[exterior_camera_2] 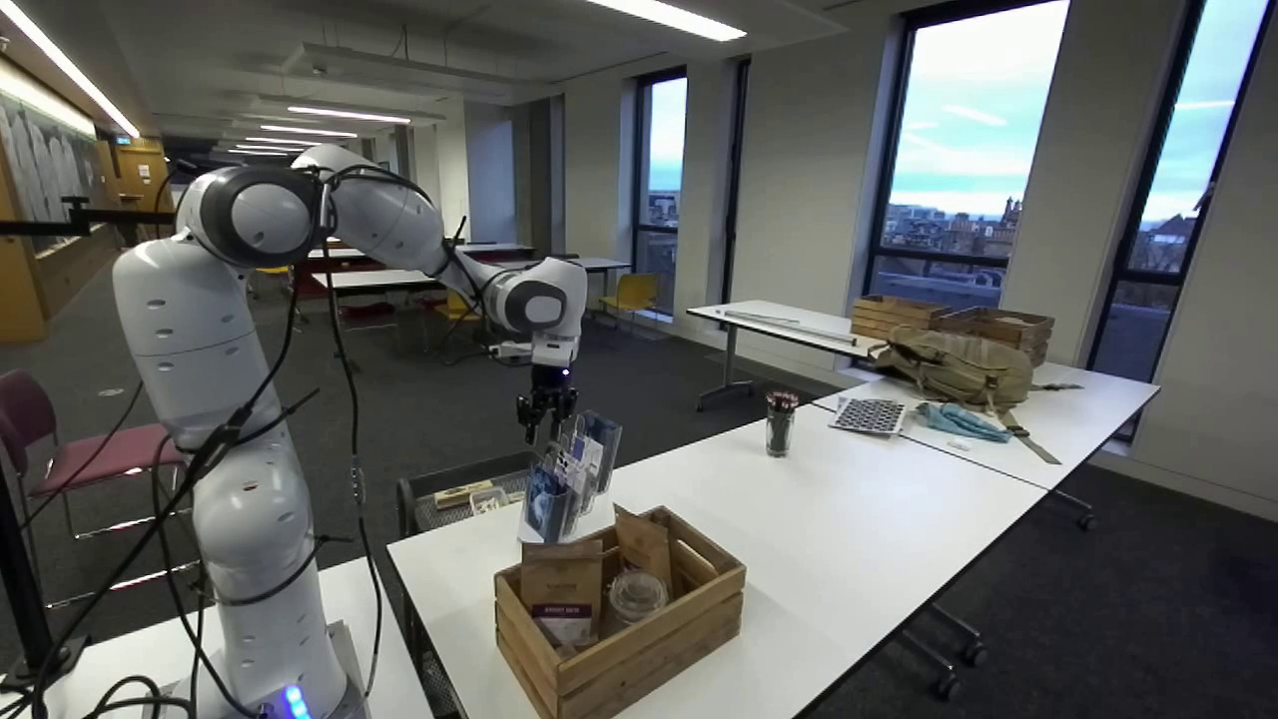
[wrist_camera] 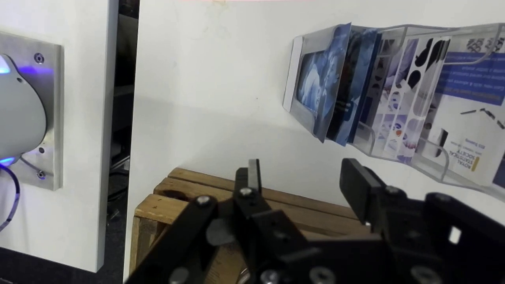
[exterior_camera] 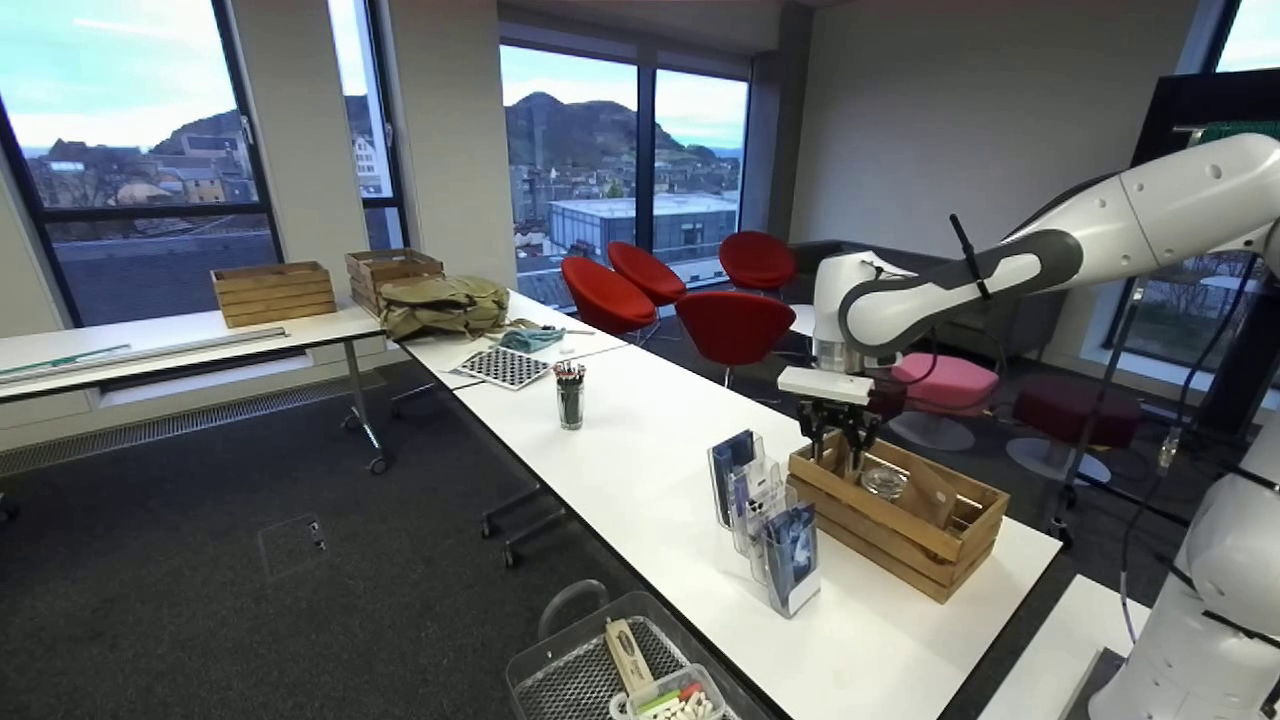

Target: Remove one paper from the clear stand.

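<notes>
"Black fingers (wrist_camera: pixel 355 187) are sticking out nearest in the wrist view, and the whole gripper (wrist_camera: pixel 302 175) is hanging in the air near that clear stand (wrist_camera: pixel 317 41)."

"Where are the papers (wrist_camera: pixel 469 122) sitting?"

"They're sitting in the stand's pockets, row behind row. The blue front papers (wrist_camera: pixel 327 75) are poking up over their pocket."

"I'm guessing it might be grabbing two by mistake, because they're looking thin and they're standing so close together."

"I'm worrying about the stand, too. If a finger is pushing on a plastic wall, or pinching it along with the paper, the stand might be tipping or sliding, since it's looking light."

"And the wooden crate (wrist_camera: pixel 315 213) is resting near it, with a bit of white table (wrist_camera: pixel 236 110) showing between. I'm thinking the gripper might be bumping that rim if it's going down crooked."

"What are the fingers doing?"

"They're standing partly open, with a gap between the tips. I'm not seeing any paper in there."

"And are they touching anything?"

"Not that I'm seeing. In the wrist view they're looking apart from the stand, with the crate's rim showing below them."
</notes>
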